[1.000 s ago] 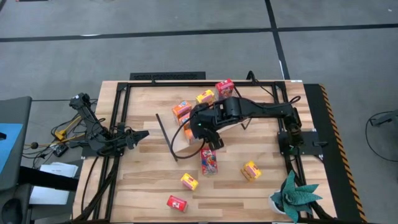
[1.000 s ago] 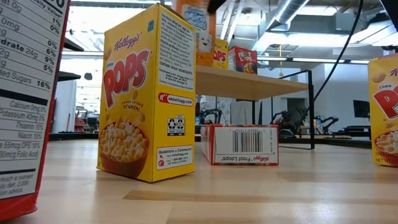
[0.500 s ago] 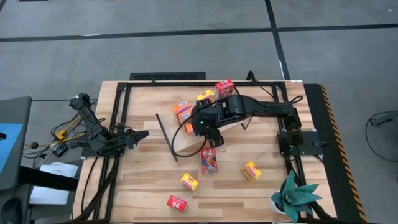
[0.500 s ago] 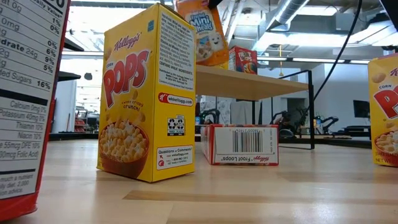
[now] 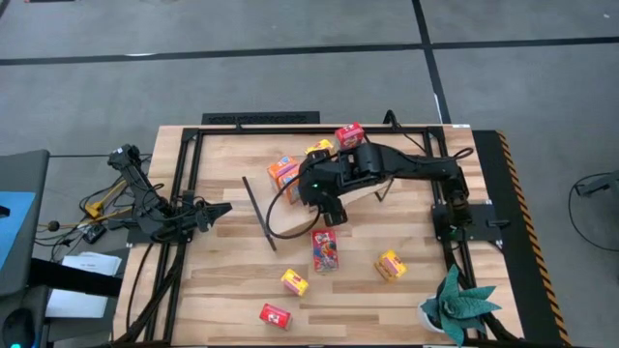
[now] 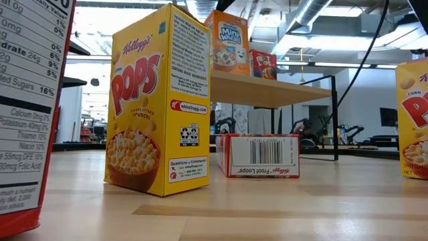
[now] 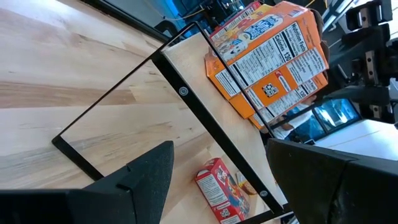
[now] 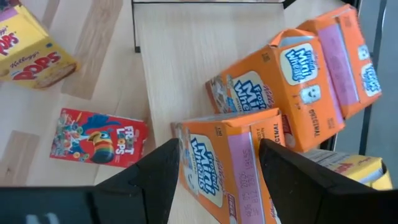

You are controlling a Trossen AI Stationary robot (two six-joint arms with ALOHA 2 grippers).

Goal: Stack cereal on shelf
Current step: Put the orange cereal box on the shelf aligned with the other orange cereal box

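Right end effector (image 8: pixel 214 177) pinching an orange Mini-Wheats box (image 8: pixel 230 163) from above, standing it upright on the shelf (image 8: pixel 180 56) just beside two other orange boxes (image 8: pixel 311 81), likely to pack the row tight. Right arm reaches across from its base, wrist pointing down. Left end effector (image 7: pixel 217 180) spread, parked at the surface (image 5: pixel 222 280) edge. Remaining cereal sits loose below the shelf.
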